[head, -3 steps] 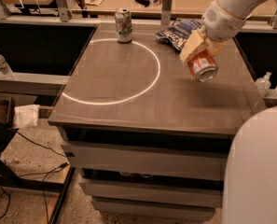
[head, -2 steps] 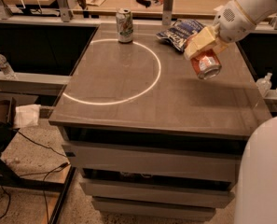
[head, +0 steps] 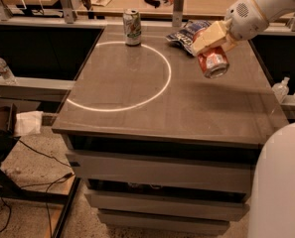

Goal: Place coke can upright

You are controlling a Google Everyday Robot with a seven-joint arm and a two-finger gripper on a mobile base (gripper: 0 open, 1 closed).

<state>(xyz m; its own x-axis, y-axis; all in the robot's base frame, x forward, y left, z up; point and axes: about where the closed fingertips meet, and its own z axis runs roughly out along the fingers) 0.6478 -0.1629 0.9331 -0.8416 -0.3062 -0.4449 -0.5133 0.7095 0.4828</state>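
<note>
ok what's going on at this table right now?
The robot's end effector is over the right rear part of the table, closed on the coke can. The can is tilted, one silver end facing the camera, and looks held clear of the surface, so it is not yet placed upright. A green-and-white can stands upright near the back edge, and a snack bag lies next to the end effector.
</note>
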